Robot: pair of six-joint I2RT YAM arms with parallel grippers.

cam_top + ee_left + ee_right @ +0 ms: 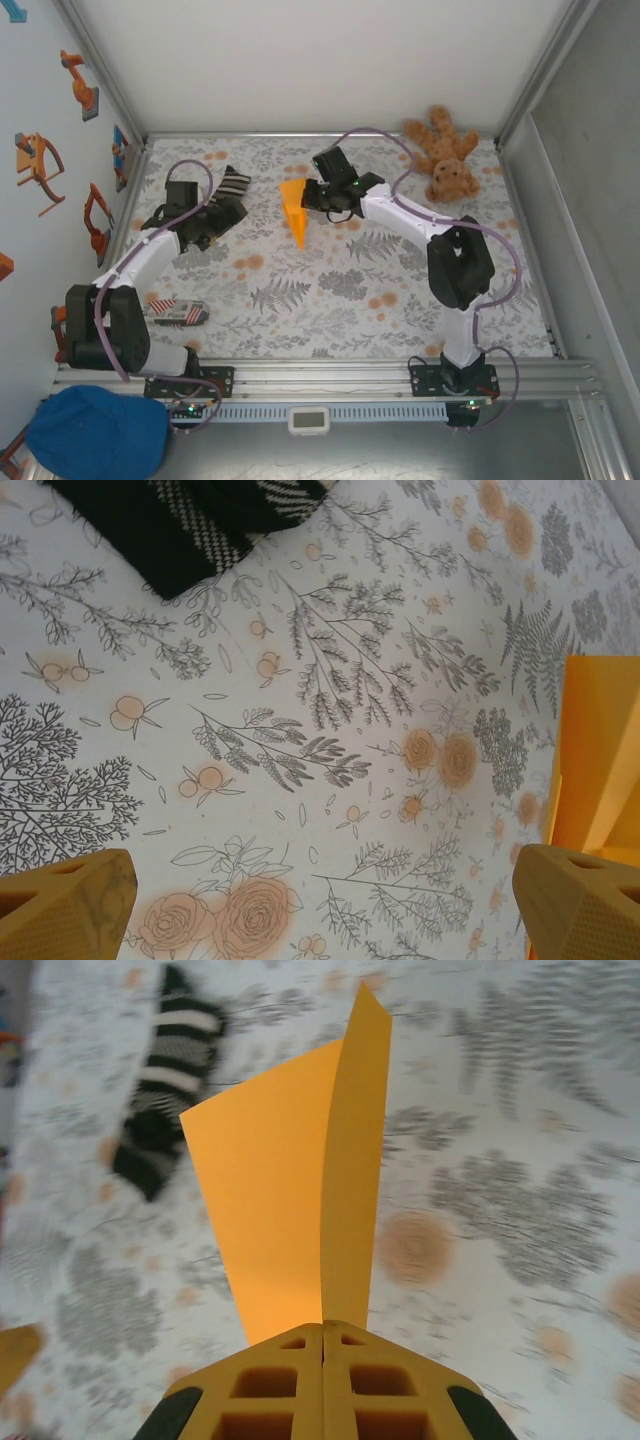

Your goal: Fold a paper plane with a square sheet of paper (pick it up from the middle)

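Yellow right jaws: pressed flat together with no gap in the right wrist view, clamped on the near end of the square sheet of paper (290, 1190), right at its fold line.
Reason for that hold: by my judgement, a pinch on the crease keeps both layers together, so the fold cannot spring open while it is worked.
Square sheet of paper: orange-yellow and creased, its two panels standing out from the right jaws at an angle like a part-open book. From above it lies at the far middle of the surface (330, 290), between the two arms. Whether its lower point touches down, I cannot tell.
Yellow left jaws: spread wide and holding nothing, the fingers (65, 905) at the bottom corners of the left wrist view with floral print between them.
Reason for that stance: the paper's edge lies just beside the right-hand finger, so the left jaws look ready to take or press a flap.
Sock (232, 188): black-and-white striped, beside the left jaws and apart from the paper.
Teddy bear (445, 155): brown, in the far right corner, well apart.
Stage: several folds are made; the paper already tapers to a pointed dart.
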